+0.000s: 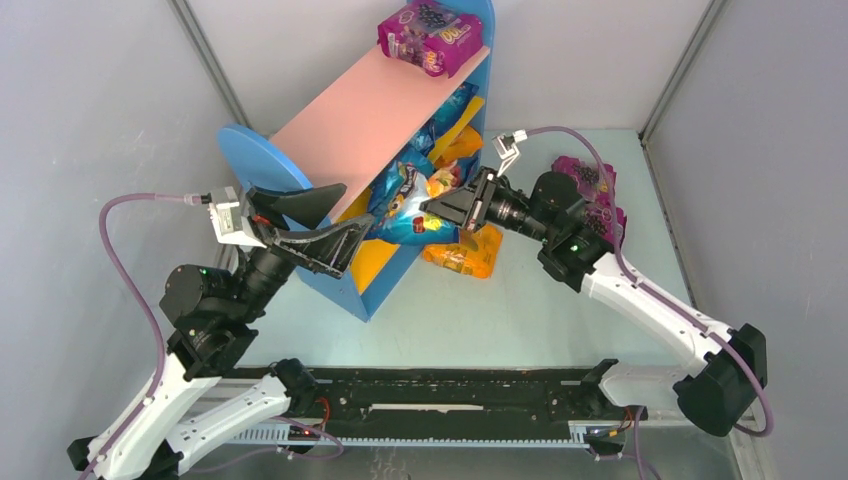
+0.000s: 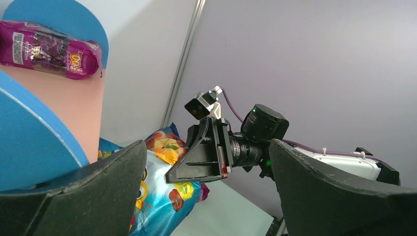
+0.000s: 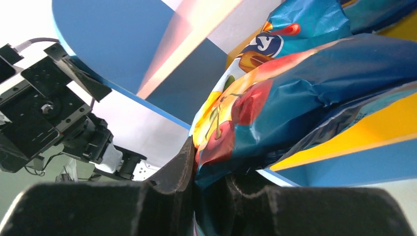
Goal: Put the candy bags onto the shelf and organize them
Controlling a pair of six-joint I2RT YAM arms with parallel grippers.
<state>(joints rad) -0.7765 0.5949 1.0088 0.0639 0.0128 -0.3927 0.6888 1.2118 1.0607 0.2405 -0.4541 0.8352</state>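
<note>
At the centre of the top view, the right gripper (image 1: pixel 441 211) has its two black fingers pressed together on the near edge of a glossy blue plastic candy bag printed with colourful fruit (image 1: pixel 405 205). The right wrist view confirms the pinch: the right gripper (image 3: pixel 196 183) shows a small gap filled by the bag, and the blue bag (image 3: pixel 295 83) spreads away from it over a yellow lower board. The bag sits at 9 o'clock from the gripper, at the open front of the small rack with blue rounded side panels, the shelf (image 1: pixel 255 155), partly under its pink top board. Which yellow board bears it cannot be told.

Further toward 9 o'clock, the left gripper (image 1: pixel 355 210) stands wide open and holds nothing. It is close by the shelf's near blue panel; contact cannot be told. In the left wrist view the left gripper (image 2: pixel 207 147) frames the blue bag (image 2: pixel 162 196) and the right arm's wrist.

At 6 o'clock from the right gripper an orange candy bag (image 1: pixel 465 255) lies flat on the pale table (image 1: pixel 480 320). At 3 o'clock a purple grape-printed bag (image 1: pixel 590 180) lies partly behind the right arm. At 12 o'clock a second purple bag (image 1: pixel 432 35) rests on the far end of the pink board. More blue and orange bags (image 1: pixel 455 130) fill the tiers below it.
</note>
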